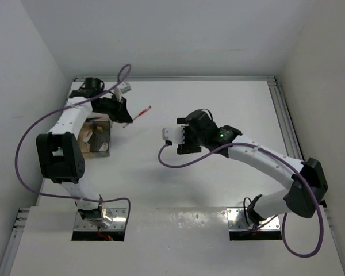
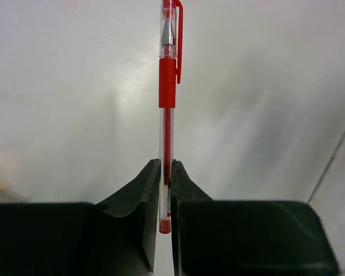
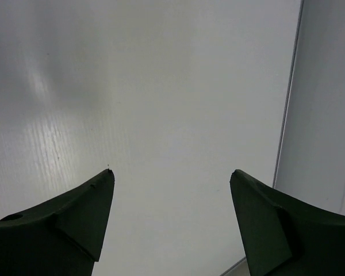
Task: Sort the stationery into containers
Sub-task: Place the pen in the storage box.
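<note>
My left gripper (image 2: 167,172) is shut on the lower end of a thin red pen (image 2: 167,86), which sticks straight out beyond the fingertips. From above, that gripper (image 1: 122,113) sits at the far left of the table, just beyond the clear box (image 1: 107,150), and the pen (image 1: 141,113) points right over the white surface. Some beige pieces (image 1: 87,137) lie inside the box. My right gripper (image 1: 181,139) hangs mid-table, open, with only bare white table between its fingers (image 3: 89,207). No other stationery shows outside the box.
White walls close in the table on the left, back and right. A metal rail (image 1: 283,118) runs along the right edge and also shows as the rail (image 3: 287,115) in the right wrist view. Purple cables (image 1: 29,132) loop beside both arms.
</note>
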Robot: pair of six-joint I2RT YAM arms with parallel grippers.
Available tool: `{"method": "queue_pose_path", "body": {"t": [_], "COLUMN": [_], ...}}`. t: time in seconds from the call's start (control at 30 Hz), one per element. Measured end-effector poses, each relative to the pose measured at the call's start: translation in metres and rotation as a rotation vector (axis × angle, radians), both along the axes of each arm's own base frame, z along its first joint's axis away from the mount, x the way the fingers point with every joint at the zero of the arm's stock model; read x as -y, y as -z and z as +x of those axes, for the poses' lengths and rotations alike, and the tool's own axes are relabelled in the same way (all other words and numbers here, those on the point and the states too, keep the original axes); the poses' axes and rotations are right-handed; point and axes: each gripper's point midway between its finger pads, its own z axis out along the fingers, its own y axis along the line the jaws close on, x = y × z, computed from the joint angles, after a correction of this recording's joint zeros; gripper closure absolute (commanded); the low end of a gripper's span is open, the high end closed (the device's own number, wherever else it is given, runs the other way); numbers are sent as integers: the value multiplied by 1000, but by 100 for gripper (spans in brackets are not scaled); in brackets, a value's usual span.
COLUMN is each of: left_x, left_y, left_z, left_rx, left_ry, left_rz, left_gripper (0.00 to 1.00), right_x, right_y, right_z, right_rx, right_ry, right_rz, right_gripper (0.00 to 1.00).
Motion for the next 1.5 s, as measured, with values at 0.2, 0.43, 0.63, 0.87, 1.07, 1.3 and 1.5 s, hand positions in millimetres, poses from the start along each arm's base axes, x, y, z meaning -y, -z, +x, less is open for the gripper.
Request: {"method": "queue_pose_path", "body": {"t": [0.2, 0.43, 0.63, 0.87, 1.07, 1.3, 1.5], "left_x": [-107, -216, -251, -263, -261, -267, -266], "left_y": [-55, -33, -12, 27, 45, 61, 49], "left_z": [75, 73, 73, 74, 74, 93, 106], "left_rx": [274, 323, 320, 299, 302, 308, 332], "left_ry": [-10, 120, 230, 327, 384, 355, 251], "left_rz": [289, 667, 804, 829, 837, 863, 839], "left_gripper": [100, 100, 100, 97, 82, 52, 31], "right_x": [42, 81, 95, 102, 105, 112, 117], "right_y": [8, 42, 49, 50, 61, 67, 64], "right_z": [6, -8, -8, -6, -7, -7, -7], "right_rx": [-73, -217, -270, -285, -318, -346, -365], "right_ry": [152, 290, 359, 387, 402, 435, 472], "right_rz": [69, 90, 120, 134, 115, 107, 123], "right_gripper": [20, 21, 21, 21, 21, 21, 21]}}
